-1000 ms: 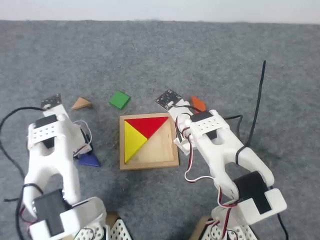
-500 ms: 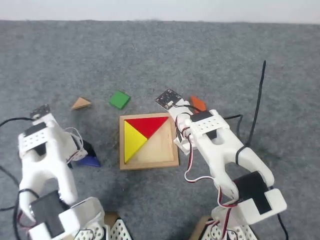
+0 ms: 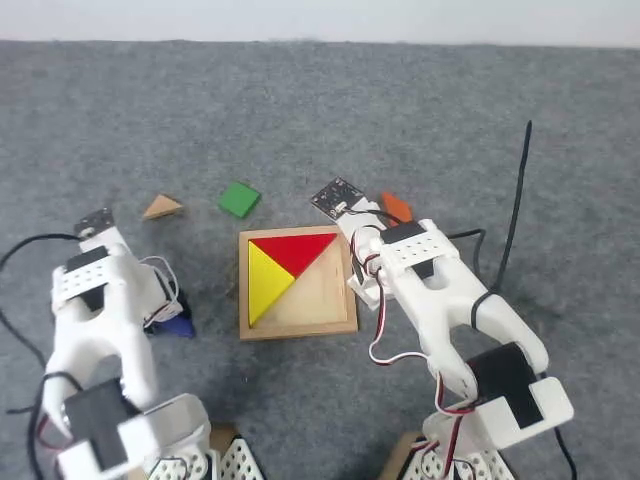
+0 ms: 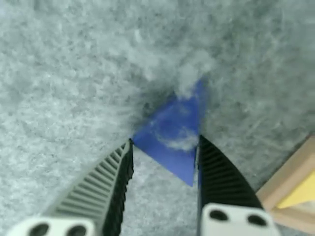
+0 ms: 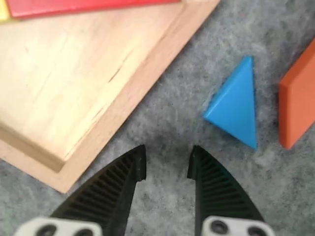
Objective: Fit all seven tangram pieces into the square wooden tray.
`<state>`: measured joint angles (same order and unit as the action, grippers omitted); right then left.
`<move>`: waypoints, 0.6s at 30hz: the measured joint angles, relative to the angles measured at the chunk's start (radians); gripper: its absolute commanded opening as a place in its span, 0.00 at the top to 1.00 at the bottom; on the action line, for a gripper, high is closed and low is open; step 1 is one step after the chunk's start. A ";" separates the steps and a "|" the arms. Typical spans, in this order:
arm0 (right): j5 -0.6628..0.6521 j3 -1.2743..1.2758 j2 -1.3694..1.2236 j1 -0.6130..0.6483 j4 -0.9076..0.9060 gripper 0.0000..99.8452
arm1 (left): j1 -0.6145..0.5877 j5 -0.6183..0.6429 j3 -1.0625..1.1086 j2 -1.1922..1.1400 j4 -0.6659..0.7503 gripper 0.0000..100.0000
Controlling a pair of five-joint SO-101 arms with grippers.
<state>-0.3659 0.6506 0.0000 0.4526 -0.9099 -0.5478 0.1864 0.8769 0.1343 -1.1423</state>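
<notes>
The square wooden tray (image 3: 330, 318) holds a red triangle (image 3: 297, 250) and a yellow triangle (image 3: 265, 282). A dark blue triangle (image 4: 172, 132) lies on the grey carpet between the fingers of my open left gripper (image 4: 165, 144), whose tips sit close against two of its sides. In the high view that triangle (image 3: 176, 325) is left of the tray. My right gripper (image 5: 166, 162) is open a little over the carpet just off the tray's edge (image 5: 123, 98), with nothing in it. A light blue triangle (image 5: 236, 105) and an orange piece (image 5: 298, 101) lie beyond it.
A green square (image 3: 239, 198) and a tan triangle (image 3: 162, 207) lie on the carpet behind the tray to the left. The orange piece (image 3: 397, 207) is behind the tray's right corner. The right arm (image 3: 410, 250) overhangs the tray's right side. A black cable (image 3: 515, 220) runs at the right.
The left arm shifted a little to the left, then came back towards the dark blue triangle. The right arm and the other pieces stayed put.
</notes>
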 measured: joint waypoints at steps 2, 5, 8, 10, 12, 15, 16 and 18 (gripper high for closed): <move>0.000 0.000 0.000 0.000 0.000 0.84 | 0.003 -0.005 -0.041 -0.064 -0.011 0.82; 0.000 0.000 0.000 0.000 0.000 0.84 | 0.003 -0.005 -0.127 -0.158 -0.051 0.82; 0.000 0.000 0.000 0.000 0.000 0.84 | 0.003 -0.005 -0.167 -0.203 -0.069 0.82; 0.000 0.000 0.000 0.000 0.000 0.84 | 0.003 -0.005 -0.170 -0.206 -0.069 0.82; 0.000 0.000 0.000 0.000 0.000 0.84 | 0.003 -0.005 -0.169 -0.204 -0.069 0.86; 0.000 0.000 0.000 0.000 0.000 0.84 | 0.014 -0.005 -0.152 -0.173 -0.066 0.90; 0.000 0.000 0.000 0.000 0.000 0.84 | 0.015 -0.005 -0.141 -0.160 -0.061 0.90; 0.000 0.000 0.000 0.000 0.000 0.84 | 0.015 -0.005 -0.106 -0.120 -0.041 0.90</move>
<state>-0.3659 0.6506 0.0000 0.4526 -0.9099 -0.5324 0.1818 0.7710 0.0146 -1.1838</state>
